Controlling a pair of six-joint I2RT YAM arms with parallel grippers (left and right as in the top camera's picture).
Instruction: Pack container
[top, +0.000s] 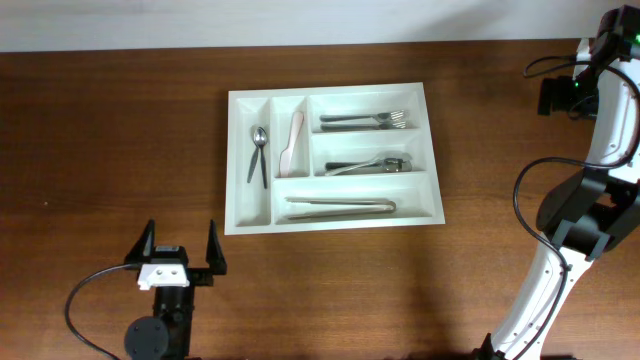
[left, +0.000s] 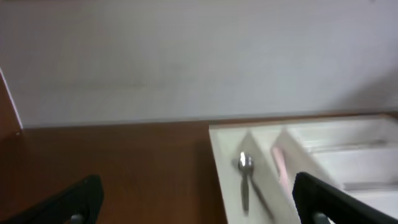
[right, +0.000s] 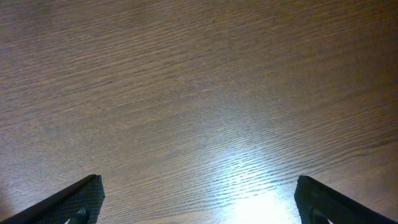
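Container (top: 254, 206) ahead-right of left hand (top: 181, 228), well apart from right hand (right: 198, 182), both wide, empty

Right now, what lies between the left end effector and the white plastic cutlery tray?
Only bare brown wooden table from left end effector to white plastic cutlery tray, per overhead view.

A brown wooden table (top: 100, 120) was seen, backed by a pale wall (left: 186, 62). A metal spoon (top: 259, 137) and a pinkish-white utensil (top: 295, 135) were laid lengthwise side by side. Forks (top: 385, 120), mixed metal cutlery (top: 385, 163) and long tongs (top: 385, 207) were laid crosswise to their right.
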